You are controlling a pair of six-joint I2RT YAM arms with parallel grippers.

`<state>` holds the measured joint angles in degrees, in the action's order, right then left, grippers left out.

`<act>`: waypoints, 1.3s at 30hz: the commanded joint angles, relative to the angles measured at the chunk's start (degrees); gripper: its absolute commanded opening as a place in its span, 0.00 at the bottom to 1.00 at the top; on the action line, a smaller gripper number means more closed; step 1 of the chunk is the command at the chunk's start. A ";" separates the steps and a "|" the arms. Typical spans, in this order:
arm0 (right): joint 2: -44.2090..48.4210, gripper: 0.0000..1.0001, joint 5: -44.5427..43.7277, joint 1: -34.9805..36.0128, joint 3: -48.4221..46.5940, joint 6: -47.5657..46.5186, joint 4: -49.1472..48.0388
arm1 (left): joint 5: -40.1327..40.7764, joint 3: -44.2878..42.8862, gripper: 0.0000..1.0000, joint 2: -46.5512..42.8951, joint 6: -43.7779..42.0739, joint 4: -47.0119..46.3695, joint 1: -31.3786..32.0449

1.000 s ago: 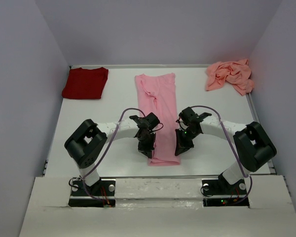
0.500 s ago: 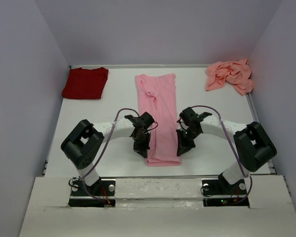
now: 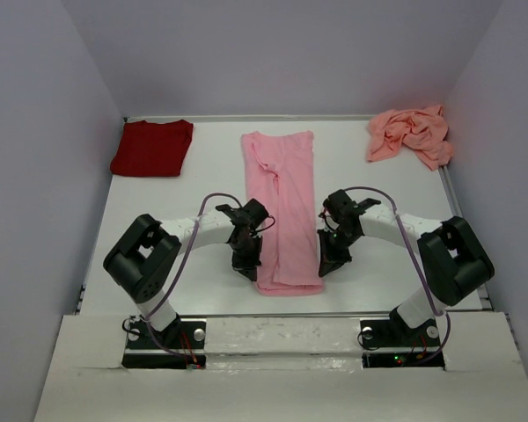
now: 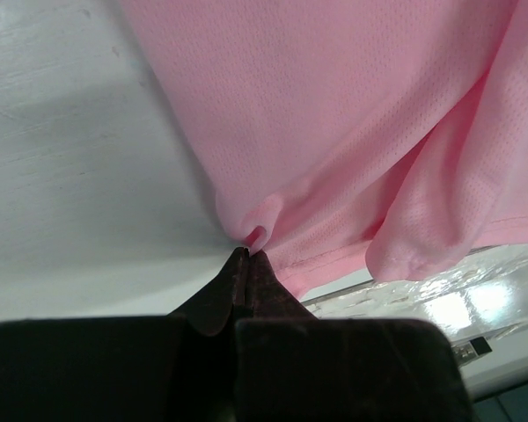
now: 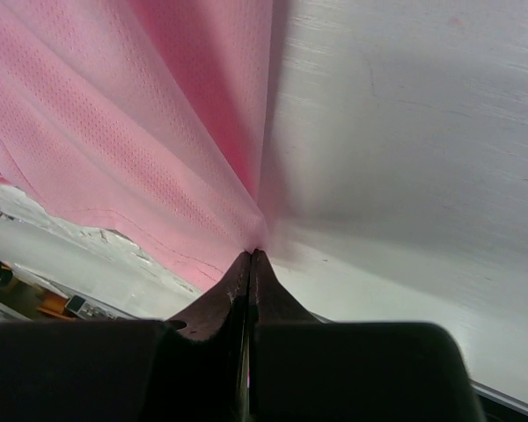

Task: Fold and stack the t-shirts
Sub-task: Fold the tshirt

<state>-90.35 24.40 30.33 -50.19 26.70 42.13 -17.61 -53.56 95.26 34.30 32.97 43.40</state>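
The light pink t-shirt point(image 3: 280, 189) lies as a long narrow strip down the middle of the table, its hem at the near end. My left gripper point(image 3: 245, 267) is shut on the hem's left corner, and the left wrist view shows the pink cloth point(image 4: 334, 114) pinched at the tips point(image 4: 246, 253). My right gripper point(image 3: 326, 264) is shut on the right corner, with cloth point(image 5: 132, 132) bunched at its closed tips point(image 5: 253, 254). The dark red t-shirt point(image 3: 153, 148) lies folded at the back left. A salmon-pink t-shirt point(image 3: 411, 134) sits crumpled at the back right.
The white table point(image 3: 158, 220) is boxed in by pale walls on the left, back and right. Its near edge point(image 3: 282, 314) runs just in front of the pink hem, with both arm bases below it.
My left gripper has slid left and my right gripper slightly right, pulling the pink tee's near hem wider. The other two shirts have not moved.
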 commanded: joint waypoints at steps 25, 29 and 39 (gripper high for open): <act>0.35 0.00 -0.06 -1.23 4.84 0.72 1.03 | -2.43 4.25 0.00 -3.86 -1.35 -0.63 -2.18; -0.88 0.00 0.82 -1.23 5.11 0.90 0.50 | -2.78 4.60 0.00 -3.59 -1.35 -1.07 -2.18; -1.76 0.41 -0.14 -1.23 4.32 0.81 0.85 | -4.02 5.22 0.04 -3.68 -0.99 -2.39 -2.18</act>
<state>-91.66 24.84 29.58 -45.56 27.55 42.98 -20.43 -49.21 93.01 33.89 30.63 41.41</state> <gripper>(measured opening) 0.301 0.011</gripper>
